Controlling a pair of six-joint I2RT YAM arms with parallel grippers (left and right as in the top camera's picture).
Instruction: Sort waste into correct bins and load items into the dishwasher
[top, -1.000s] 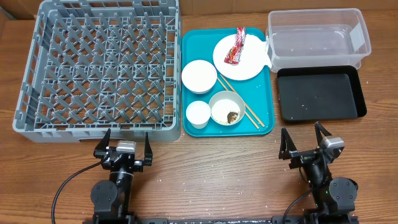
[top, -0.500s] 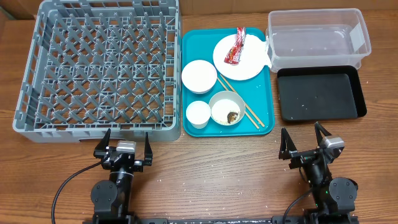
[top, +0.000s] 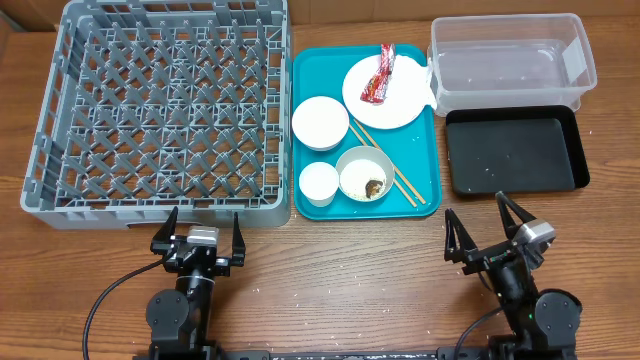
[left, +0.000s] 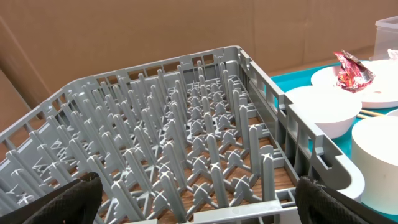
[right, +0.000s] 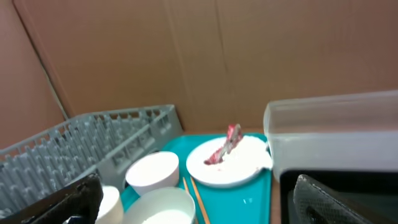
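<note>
The grey dishwasher rack (top: 160, 105) stands at the left. On the teal tray (top: 425, 160) are a plate (top: 400, 100) carrying a red-and-white wrapper (top: 381, 73), a napkin (top: 430, 85) at the plate's edge, an empty bowl (top: 320, 122), a bowl (top: 364, 173) with rice and a brown scrap, a cup (top: 319, 183) and chopsticks (top: 390, 170). The clear tub (top: 510, 60) and black tray (top: 515, 150) sit at the right. My left gripper (top: 202, 222) is open in front of the rack (left: 186, 143). My right gripper (top: 476, 212) is open below the black tray, facing the plate (right: 239, 168).
Loose white grains dot the wood near the right arm and lie in the black tray. A brown cardboard wall closes the back of the table. The bare wooden strip along the front edge holds both arm bases.
The right gripper has turned and shifted slightly to the left, and its view is blurred. The left arm and all objects stay where they were.
</note>
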